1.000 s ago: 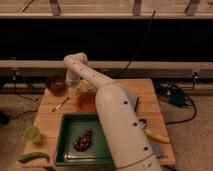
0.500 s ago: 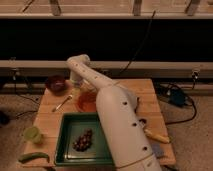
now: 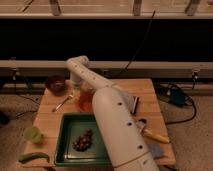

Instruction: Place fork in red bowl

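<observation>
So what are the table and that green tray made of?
Table: pale wood, judging by its plank-like lines and matt tan surface. Green tray: probably plastic, uniform colour with a moulded rim. The gripper hangs beside the orange-red bowl, which looks like smooth plastic too.

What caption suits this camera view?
Robot gripper poised at the red bowl on a wooden table, beside a green tray.

- Dim, warm light falls from above onto the worktop [image 3: 145, 90]; the band behind it is almost black.
- The white arm [image 3: 117, 130] is the brightest surface, with no harsh glare.
- Everything looks soft and blurred; the gripper [image 3: 82, 91], low beside the red bowl [image 3: 86, 104], melts into the bowl's orange.
- Shadows are faint and diffuse.
</observation>
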`<state>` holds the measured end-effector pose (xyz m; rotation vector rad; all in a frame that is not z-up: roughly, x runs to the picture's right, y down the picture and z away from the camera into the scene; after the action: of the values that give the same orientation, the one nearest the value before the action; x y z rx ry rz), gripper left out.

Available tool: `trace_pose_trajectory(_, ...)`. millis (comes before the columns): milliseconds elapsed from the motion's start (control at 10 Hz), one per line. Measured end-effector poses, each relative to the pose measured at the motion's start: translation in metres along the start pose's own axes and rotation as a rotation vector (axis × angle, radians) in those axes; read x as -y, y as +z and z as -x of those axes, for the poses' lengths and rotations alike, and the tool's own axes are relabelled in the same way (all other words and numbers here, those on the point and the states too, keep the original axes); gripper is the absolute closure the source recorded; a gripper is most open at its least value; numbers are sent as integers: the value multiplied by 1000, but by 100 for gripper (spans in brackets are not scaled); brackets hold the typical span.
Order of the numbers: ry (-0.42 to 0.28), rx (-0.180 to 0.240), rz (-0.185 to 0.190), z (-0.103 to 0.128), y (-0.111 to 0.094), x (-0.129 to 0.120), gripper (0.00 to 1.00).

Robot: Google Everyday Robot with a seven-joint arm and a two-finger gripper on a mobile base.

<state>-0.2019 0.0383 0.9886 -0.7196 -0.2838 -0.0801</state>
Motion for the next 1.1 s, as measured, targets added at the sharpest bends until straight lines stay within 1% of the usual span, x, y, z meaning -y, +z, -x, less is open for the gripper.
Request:
trace_pose_trajectory(400, -13, -6, 23, 6, 9, -2, 21)
trace_pose_trajectory(500, -17, -6, 28, 8, 10, -3, 32)
trace_pose_trajectory(700, -20, -1, 29, 10, 9, -4, 48)
trace_pose_trajectory(900, -21, 11, 25, 10, 6, -4, 72)
trace_pose_trajectory(1100, -21, 15, 21, 10, 4, -4, 88)
